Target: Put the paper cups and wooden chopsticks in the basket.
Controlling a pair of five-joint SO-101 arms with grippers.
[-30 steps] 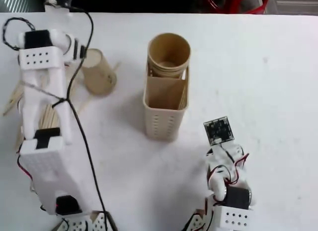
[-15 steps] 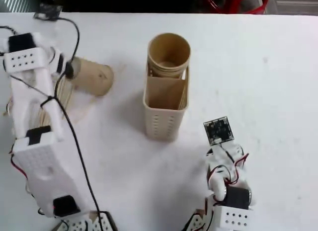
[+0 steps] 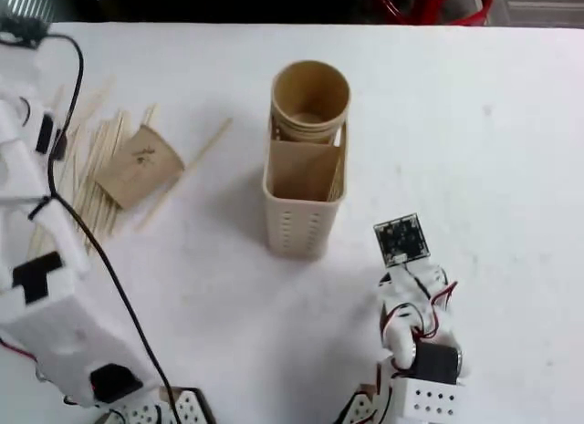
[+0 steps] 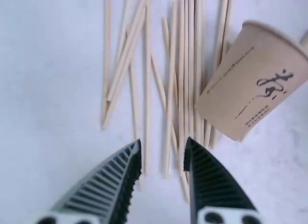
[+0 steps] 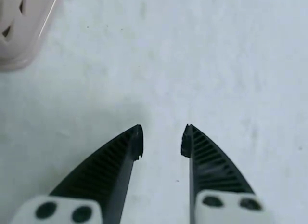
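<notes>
- Two white robot arms sit at the near edge of a white tabletop (image 3: 493, 141). The left arm (image 3: 50, 296) runs along the left edge, and the right arm (image 3: 418, 337) is folded low toward the right.
- One cream basket (image 3: 301, 219) stands upright near the middle of the tabletop. It is split into a far compartment and a near one.
- A stack of paper cups (image 3: 310, 96) stands mouth up in the far compartment and rises above the basket's rim.
- What the near compartment holds cannot be told.
- A loose paper cup (image 3: 139, 166), brown with dark print on its wall, lies on its side to the left of the basket and well apart from it. It rests across some of the sticks.
- Many wooden chopsticks (image 3: 87, 169) lie in a loose, mostly parallel scatter on the tabletop, between the left arm and the basket.
- A single chopstick (image 3: 187, 171) lies slanted just beside the loose cup on the side toward the basket, not reaching the basket.
- The left claw (image 4: 162, 147) hangs over the ends of the scattered chopsticks. Its dark ribbed fingers are a little apart and grip nothing. Stick ends show in the gap, and the loose cup lies a short way beyond the tips.
- The right claw (image 5: 162, 137) has its fingers apart and holds nothing. It is above bare tabletop, with a corner of the basket nearby.
</notes>
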